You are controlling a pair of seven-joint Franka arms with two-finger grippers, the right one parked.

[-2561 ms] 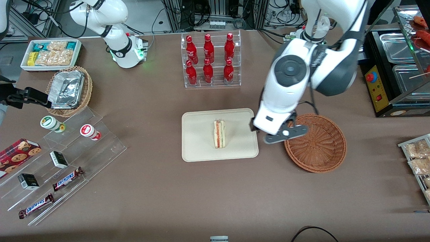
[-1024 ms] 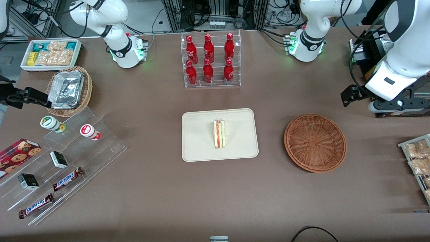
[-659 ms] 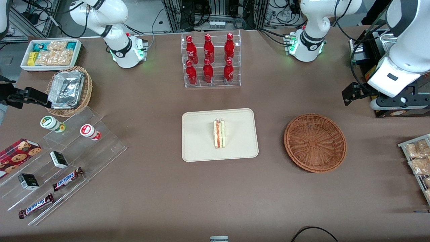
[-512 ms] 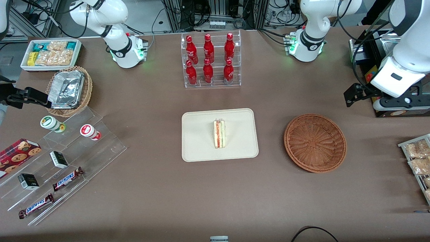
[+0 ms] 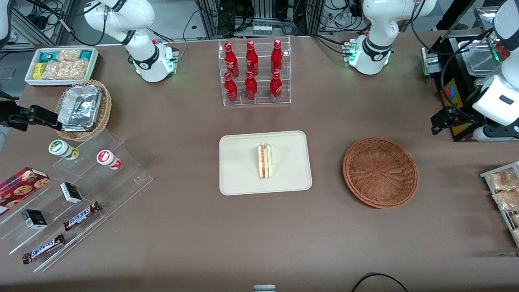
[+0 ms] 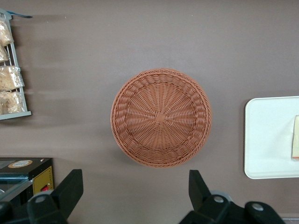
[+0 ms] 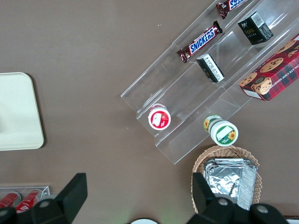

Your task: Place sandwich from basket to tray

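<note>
— What colours lie on the table?

— My basket (image 5: 380, 172) is reddish-brown wicker, woven in rings round a spoked middle. The tray (image 5: 243, 174) is plain cream-beige. On it the sandwich (image 5: 265, 161) is pale bread with a red-orange stripe along its cut edge. The tablecloth (image 5: 194, 227) is a flat dull brown.

— And your own gripper (image 6: 135, 198)?

— Black fingers (image 6: 70, 189), hanging spread wide above the cloth near the basket, at my end of the table; the arm casing is white.

— Anything brighter?

— The bottles (image 5: 251, 69) are glossy red with white lettering.
</note>
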